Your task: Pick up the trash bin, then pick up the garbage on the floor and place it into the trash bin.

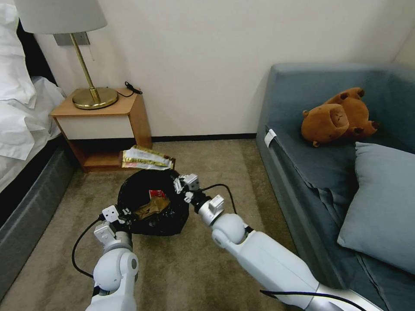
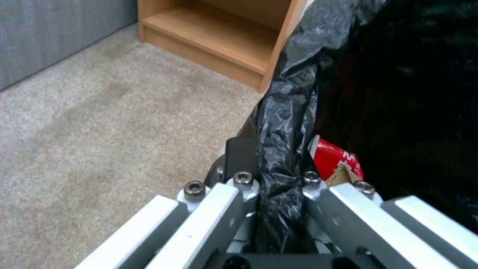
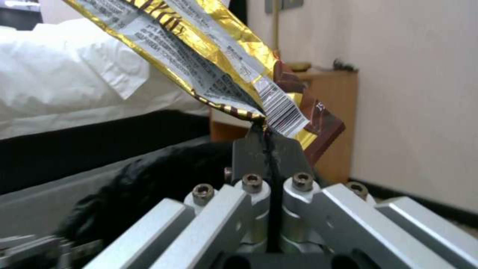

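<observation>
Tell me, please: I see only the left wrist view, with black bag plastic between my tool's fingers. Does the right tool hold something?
Observer: Yes. The right tool is shut on one end of a gold and white wrapper.
Operator: Is this wrapper above the bin?
Observer: In the head view it hangs at the far rim of the trash bin, on the nightstand side. I cannot tell if it is fully over the opening.
Operator: What lies inside the bin?
Observer: A crumpled brown paper bag, next to the red wrapper that you partly see.
</observation>
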Robot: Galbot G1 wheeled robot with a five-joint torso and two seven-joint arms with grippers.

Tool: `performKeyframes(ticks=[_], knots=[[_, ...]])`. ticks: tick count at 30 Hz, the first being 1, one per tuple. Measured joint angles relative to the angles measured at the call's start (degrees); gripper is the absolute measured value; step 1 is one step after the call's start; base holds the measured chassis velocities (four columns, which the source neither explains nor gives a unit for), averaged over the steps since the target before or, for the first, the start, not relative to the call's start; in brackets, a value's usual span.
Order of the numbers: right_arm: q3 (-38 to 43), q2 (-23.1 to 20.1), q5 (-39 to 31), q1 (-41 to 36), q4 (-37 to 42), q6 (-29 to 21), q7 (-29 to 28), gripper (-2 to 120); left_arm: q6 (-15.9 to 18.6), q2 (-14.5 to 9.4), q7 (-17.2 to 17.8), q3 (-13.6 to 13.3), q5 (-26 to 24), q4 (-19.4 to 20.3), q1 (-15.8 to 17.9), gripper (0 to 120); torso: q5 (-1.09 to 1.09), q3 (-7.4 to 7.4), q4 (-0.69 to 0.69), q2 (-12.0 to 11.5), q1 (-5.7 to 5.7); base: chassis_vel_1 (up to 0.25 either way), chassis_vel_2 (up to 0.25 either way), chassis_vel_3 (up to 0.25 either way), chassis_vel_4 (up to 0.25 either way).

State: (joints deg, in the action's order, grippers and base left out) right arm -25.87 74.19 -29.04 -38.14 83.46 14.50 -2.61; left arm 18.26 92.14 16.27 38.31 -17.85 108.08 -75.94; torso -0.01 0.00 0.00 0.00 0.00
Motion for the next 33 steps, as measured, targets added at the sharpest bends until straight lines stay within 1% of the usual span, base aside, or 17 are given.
performKeyframes(ticks=[9, 18, 25, 33], knots=[[-4.9, -0.4, -5.4, 0.5, -0.1, -2.3, -2.5, 0, 0.1, 0.0, 0.5, -0.2, -0.3, -0.2, 0.7, 2, 0.01, 0.0, 0.0, 0.0, 0.0, 0.0, 0.0, 0.0, 0.0], [-6.8, 0.6, -7.2, 0.9, -2.8, -3.2, -4.4, 0, 0.6, 0.0, 0.6, -0.8, -0.3, 0.1, 1.2, 2, 0.01, 0.0, -0.01, 0.0, 0.0, 0.0, 0.0, 0.0, 0.0], [-7.6, 1.7, -9.3, 0.8, -4.3, -3.9, -5.2, 0, 0.7, 0.0, 0.6, -0.5, -0.4, 0.4, 1.1, 2, 0.01, 0.0, 0.0, 0.0, 0.0, 0.0, 0.0, 0.0, 0.0], [-7.8, 1.7, -9.3, 0.5, -4.7, -5.1, -5.8, 1, 0.7, 0.0, 0.6, -0.5, -0.3, 0.5, 0.8, 2, 0.01, 0.0, 0.0, 0.0, 0.0, 0.0, 0.0, 0.0, 0.0]])
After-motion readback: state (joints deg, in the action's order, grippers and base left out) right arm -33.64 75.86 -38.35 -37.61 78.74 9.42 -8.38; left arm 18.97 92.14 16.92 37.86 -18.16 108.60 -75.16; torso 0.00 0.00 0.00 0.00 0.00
